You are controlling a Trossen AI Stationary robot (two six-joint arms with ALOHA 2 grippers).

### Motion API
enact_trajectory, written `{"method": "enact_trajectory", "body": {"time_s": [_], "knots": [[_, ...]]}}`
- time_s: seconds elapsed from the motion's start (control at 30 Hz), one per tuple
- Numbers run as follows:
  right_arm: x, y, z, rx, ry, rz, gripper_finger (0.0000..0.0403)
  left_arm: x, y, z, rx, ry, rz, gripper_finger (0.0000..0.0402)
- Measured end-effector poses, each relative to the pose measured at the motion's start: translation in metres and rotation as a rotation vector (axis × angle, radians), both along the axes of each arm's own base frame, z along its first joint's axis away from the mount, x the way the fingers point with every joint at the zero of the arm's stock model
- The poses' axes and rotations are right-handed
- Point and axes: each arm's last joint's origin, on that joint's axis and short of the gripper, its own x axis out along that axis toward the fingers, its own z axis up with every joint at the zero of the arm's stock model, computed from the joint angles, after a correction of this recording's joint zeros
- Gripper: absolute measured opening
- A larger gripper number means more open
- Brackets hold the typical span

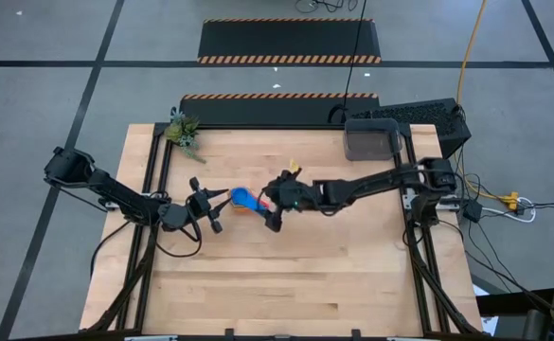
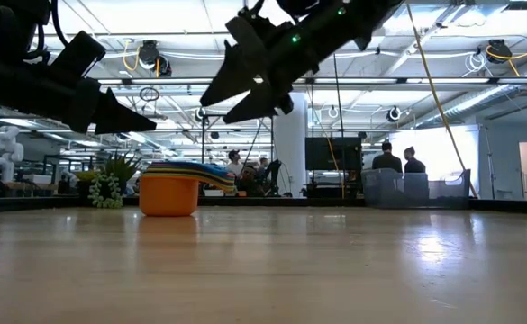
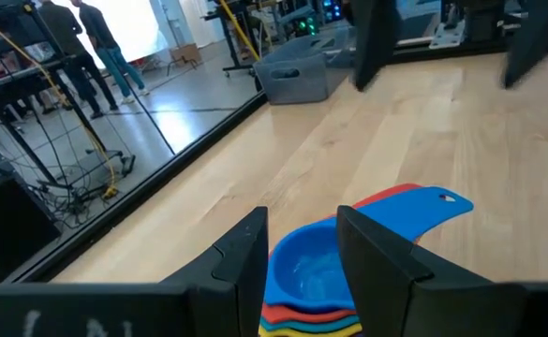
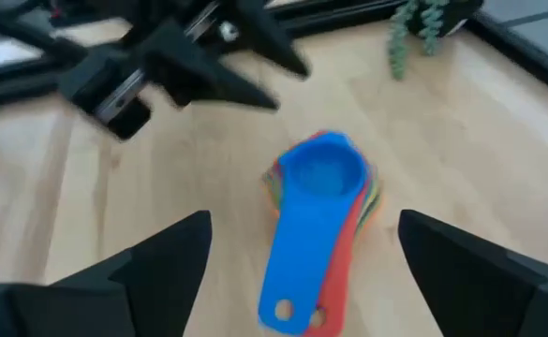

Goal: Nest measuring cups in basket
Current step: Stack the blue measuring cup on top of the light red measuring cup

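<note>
While my right gripper (image 4: 297,257) hangs wide open over the nested measuring cups (image 1: 246,199) at mid-table, handles point toward it; my left gripper (image 1: 204,210), half-open and empty, waits at nine o'clock; basket (image 1: 371,140) lies at two o'clock.

The cups (image 4: 322,192) sit as one stack: bright blue on top, its handle (image 4: 297,271) the same blue, a red handle peeping out beneath it, and thin rims of yellow, green and orange showing at the edges. From the low view the bottom cup (image 2: 168,194) is orange, with yellow and blue bands above. The tabletop (image 1: 295,275) is pale wood with a light grain. The basket (image 1: 371,140) is dark grey. Both pincers, left (image 1: 204,208) and right (image 1: 275,201), are black. A small plant (image 1: 184,131) is green. The floor mats (image 1: 289,41) are black, edged with orange-and-black stripes. A cable (image 1: 468,52) is yellow.
</note>
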Motion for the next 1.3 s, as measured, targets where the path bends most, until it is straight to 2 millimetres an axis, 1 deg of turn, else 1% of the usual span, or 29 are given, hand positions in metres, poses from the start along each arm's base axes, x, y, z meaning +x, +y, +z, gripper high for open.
{"method": "enact_trajectory", "body": {"time_s": [0.1, 0.2, 0.37, 0.47, 0.67, 0.8, 0.9, 1.1, 1.3], "knots": [[0.003, -0.007, -0.001, 0.013, -0.001, -0.02, 0.034, 0.0, 0.0, 0.0, -0.004, -0.004, 0.001, 0.0131], [0.002, -0.013, -0.012, 0.055, 0.058, -0.03, 0.034, 0.0, 0.0, 0.001, -0.006, -0.009, 0.002, 0.0131], [0.011, -0.014, -0.027, 0.082, 0.058, -0.021, 0.0341, 0.001, 0.002, 0.001, -0.007, -0.011, 0.013, 0.0131], [0.014, -0.014, -0.032, 0.074, 0.094, -0.028, 0.0341, 0.001, 0.003, 0.001, -0.007, -0.009, 0.016, 0.0131], [0.017, -0.016, -0.032, 0.019, 0.087, -0.047, 0.0341, 0.001, 0.003, 0.0, -0.006, -0.002, 0.014, 0.0131], [0.02, -0.014, -0.042, 0.032, 0.106, 0.004, 0.0341, 0.001, 0.002, 0.0, -0.006, -0.002, 0.013, 0.0131], [0.021, -0.014, -0.046, 0.032, 0.12, 0.009, 0.0341, 0.001, 0.002, 0.0, -0.007, -0.002, 0.012, 0.0131], [0.024, -0.013, -0.044, -0.038, 0.14, -0.038, 0.034, 0.001, 0.002, 0.0, -0.006, -0.002, 0.013, 0.0131], [0.024, -0.013, -0.045, -0.02, 0.153, -0.005, 0.0313, 0.001, 0.002, 0.0, -0.006, -0.002, 0.013, 0.0131]]}}
